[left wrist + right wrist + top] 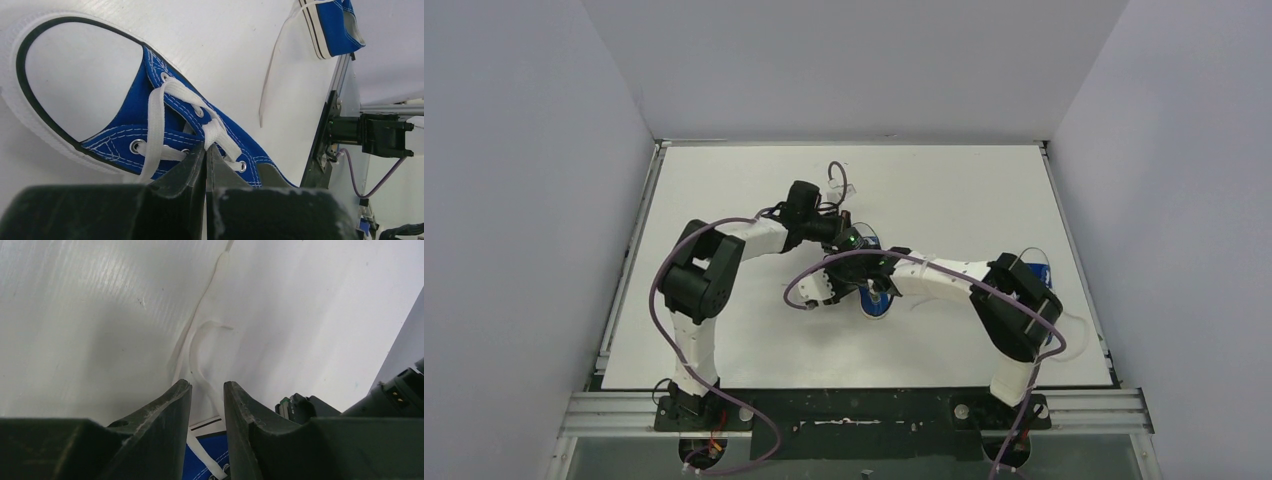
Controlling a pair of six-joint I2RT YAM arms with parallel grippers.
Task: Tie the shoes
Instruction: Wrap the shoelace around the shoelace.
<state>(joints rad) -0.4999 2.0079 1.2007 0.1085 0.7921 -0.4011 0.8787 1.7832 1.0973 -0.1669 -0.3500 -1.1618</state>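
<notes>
Two arms met over the middle of the table (724,340), where the centre shoe (879,303) lay largely hidden beneath their wrists, with only patches of blue canvas and white rubber showing from above. Coming in from the left, the left end effector (206,149) was pressed all but closed, with no more than a hairline slit between its fingers. Its tips pinched the white lace (156,117) where the strands crossed over the eyelets. In that wrist view the shoe's white toe cap lay far to the left, the blue upper ran rightward toward the fingers, and the lace was threaded through several metal eyelets but not knotted. Just to the left, the right end effector (207,390) hung beside the same shoe with its fingers narrowly parted. A sliver of blue canvas showed low in the gap, and a lace strand (192,352) ran up through that gap and out across the table, curling into a small hook at its far end. The fingers did not appear to clamp it. Farther right, well apart from the first, the second shoe (1036,272) sat near the table's right edge, partly screened by the right arm's elbow. Seen from the left wrist, its blue canvas side faced the camera, and a loose lace (270,75) trailed from it across the table.
</notes>
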